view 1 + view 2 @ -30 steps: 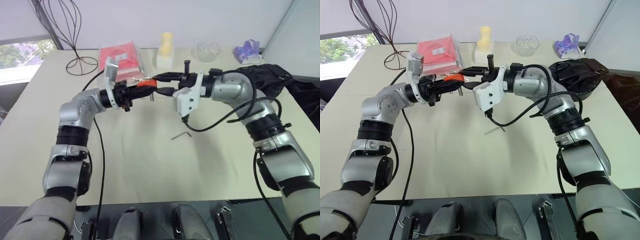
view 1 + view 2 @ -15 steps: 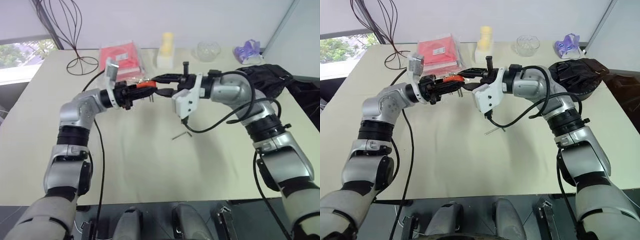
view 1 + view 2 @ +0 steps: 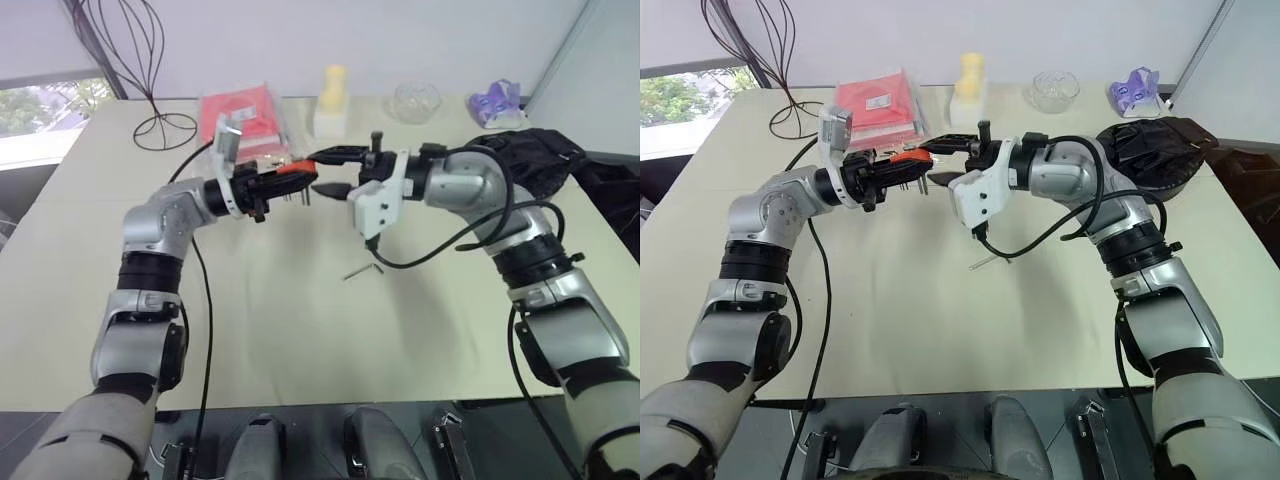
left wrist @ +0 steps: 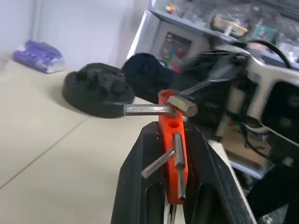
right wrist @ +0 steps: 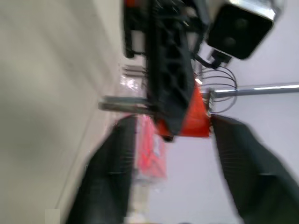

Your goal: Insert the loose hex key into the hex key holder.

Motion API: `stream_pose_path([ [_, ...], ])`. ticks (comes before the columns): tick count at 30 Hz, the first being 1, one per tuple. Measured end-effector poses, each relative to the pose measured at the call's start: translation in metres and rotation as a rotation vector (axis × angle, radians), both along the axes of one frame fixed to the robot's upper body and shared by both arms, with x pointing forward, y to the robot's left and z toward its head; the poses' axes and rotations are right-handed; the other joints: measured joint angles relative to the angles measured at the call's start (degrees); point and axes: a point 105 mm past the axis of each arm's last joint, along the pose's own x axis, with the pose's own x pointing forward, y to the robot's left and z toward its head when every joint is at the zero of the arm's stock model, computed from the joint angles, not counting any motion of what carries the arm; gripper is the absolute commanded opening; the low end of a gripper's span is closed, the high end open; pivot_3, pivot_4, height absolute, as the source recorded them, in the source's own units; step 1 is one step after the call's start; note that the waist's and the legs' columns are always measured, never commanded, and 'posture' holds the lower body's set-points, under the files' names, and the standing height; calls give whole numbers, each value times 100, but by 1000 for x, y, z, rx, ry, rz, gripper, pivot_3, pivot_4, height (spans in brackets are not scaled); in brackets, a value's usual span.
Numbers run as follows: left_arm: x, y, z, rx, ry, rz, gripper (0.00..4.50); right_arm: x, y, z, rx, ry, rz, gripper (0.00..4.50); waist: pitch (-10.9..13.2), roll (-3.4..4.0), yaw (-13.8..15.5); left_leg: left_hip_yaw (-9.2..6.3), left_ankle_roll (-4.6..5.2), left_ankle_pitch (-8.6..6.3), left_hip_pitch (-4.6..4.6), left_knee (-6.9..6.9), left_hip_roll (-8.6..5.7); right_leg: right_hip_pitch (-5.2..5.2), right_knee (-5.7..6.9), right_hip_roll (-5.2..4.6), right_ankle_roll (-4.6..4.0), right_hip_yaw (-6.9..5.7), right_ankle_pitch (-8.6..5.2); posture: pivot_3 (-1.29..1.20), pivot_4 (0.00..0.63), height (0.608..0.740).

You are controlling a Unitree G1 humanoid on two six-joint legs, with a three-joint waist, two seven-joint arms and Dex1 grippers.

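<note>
Since a second ago your right gripper (image 3: 322, 171) has opened its fingers partway and let go of the holder (image 3: 294, 172); the left gripper (image 3: 283, 181) has clamped fully shut on it. The key (image 3: 364, 270) has not moved: it lies loose on the worktop (image 3: 300, 330), just below frame centre, a thin grey L. Farther up, above centre, the holder is a small orange block with grey keys sticking out, held off the worktop.

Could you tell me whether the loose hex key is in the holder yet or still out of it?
Out. The loose hex key lies on the table, while the hex key holder is in the left gripper.
</note>
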Motion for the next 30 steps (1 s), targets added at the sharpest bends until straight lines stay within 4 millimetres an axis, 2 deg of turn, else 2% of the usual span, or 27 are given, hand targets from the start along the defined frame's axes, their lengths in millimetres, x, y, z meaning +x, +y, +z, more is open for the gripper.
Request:
stream_pose_path([
  [1, 1, 1, 0, 1, 1, 5, 0, 0, -1, -3, -8, 9, -5, 4458, 1, 1, 5, 1, 0, 0, 0, 0, 0, -1, 2, -1, 0, 0, 0, 0, 150, 740],
  [5, 1, 4, -1, 15, -2, 17, 0, 1, -9, -8, -39, 13, -33, 4458, 1, 1, 9, 0, 0, 0, 0, 1, -1, -1, 2, -2, 0, 0, 0, 0, 150, 740],
  [7, 0, 9, -1, 48, -27, 35, 0, 4, -21, -20, -56, 77, -102, 4458, 0, 0, 14, -2, 0, 0, 0, 1, -1, 1, 1, -1, 0, -1, 0, 0, 150, 740],
  [10, -1, 22, -8, 133, -79, 87, 0, 4, -38, -40, 83, 368, -282, 4458, 1, 1, 26, -7, 0, 0, -2, 2, 1, 0, 5, -4, 0, 1, 0, 0, 150, 740],
  [13, -5, 25, -20, 175, -85, 101, 0, -12, -37, -27, 379, 798, -394, 4458, 2, 4, 13, -20, -2, 1, -6, 7, 9, -13, 29, -8, -1, 5, 0, 0, 150, 740],
  [16, -13, 29, -25, 208, -103, 104, 0, -40, -33, -14, 475, 1070, -436, 4458, 2, 4, 17, -24, 9, -5, -4, 3, 7, -13, 25, -8, -1, 5, -1, 0, 150, 740],
  [18, -18, 31, -27, 225, -113, 114, 0, -53, -30, -18, 508, 1248, -489, 4458, 1, 4, 26, -26, 25, -14, -2, 3, 4, -13, 27, -8, -2, 5, -1, 0, 150, 740],
  [20, -22, 29, -29, 236, -126, 123, 0, -62, -26, -29, 537, 1405, -542, 4458, 0, 3, 43, -27, 26, -15, -3, 4, 3, -13, 28, -7, -2, 5, -1, 0, 150, 740],
  [21, -24, 28, -31, 240, -129, 129, 0, -65, -26, -41, 547, 1476, -585, 4458, 0, 4, 52, -24, 26, -15, -4, 4, -1, -13, 27, -10, -2, 5, -1, 0, 150, 740],
  [25, -27, 26, -37, 248, -127, 172, 0, -66, -35, -76, 624, 1641, -690, 4458, 0, 2, 123, -17, 28, -16, -6, 4, -8, -14, 26, -18, 0, 6, -2, 0, 150, 740],
  [30, -29, 21, -45, 237, -101, 211, 0, -65, -37, -91, 658, 1671, -758, 4458, -1, 2, 140, -15, 29, -16, -7, 5, -6, -18, 26, -11, 0, 7, -2, 0, 150, 740],
])
